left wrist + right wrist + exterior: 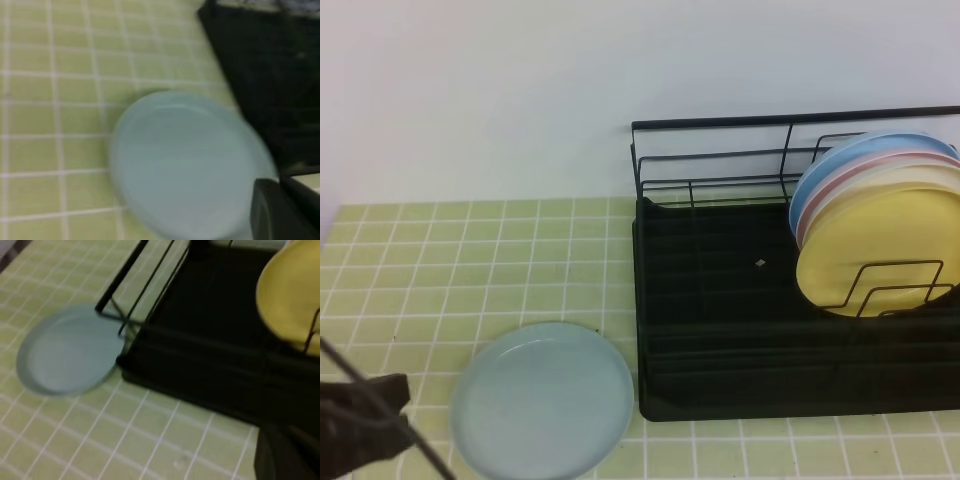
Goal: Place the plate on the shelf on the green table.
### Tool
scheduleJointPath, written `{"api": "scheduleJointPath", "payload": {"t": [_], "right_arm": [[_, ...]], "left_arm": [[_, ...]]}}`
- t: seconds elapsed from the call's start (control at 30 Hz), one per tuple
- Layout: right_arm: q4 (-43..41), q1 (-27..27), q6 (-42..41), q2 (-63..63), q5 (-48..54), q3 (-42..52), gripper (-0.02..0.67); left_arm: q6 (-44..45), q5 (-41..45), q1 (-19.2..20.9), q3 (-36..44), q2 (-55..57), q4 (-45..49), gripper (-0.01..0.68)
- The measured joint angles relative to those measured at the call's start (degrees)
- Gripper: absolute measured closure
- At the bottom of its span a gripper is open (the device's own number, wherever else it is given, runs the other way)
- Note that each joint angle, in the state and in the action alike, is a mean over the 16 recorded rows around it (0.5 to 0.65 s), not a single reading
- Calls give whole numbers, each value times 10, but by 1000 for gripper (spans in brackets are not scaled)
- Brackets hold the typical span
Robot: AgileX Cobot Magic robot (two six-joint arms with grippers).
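Observation:
The pale aqua plate [542, 400] lies flat on the green table [470, 260], just left of the front left corner of the black wire shelf [720, 300]. Nothing holds it. My left arm [360, 425] sits low at the table's front left, a little left of the plate. In the left wrist view the plate [185, 165] fills the middle, and only a dark part of my left gripper [280, 212] shows at the bottom right, shut and empty. My right gripper [287, 455] is a dark shape at the lower right of its view, shut, apart from the plate [67, 352].
Several plates stand upright between wire dividers at the shelf's right end, a yellow plate [885, 250] in front and a sky-blue plate [865, 150] behind. The shelf's left and middle tray is bare black. A white wall rises behind the table.

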Motion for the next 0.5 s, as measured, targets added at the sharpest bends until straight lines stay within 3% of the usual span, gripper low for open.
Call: {"api": "scheduleJointPath", "payload": {"t": [0.5], "right_arm": [[84,11,-17,43,109,-7,652]], "left_arm": [[-120,34,0,-66,250,96,393]]}}
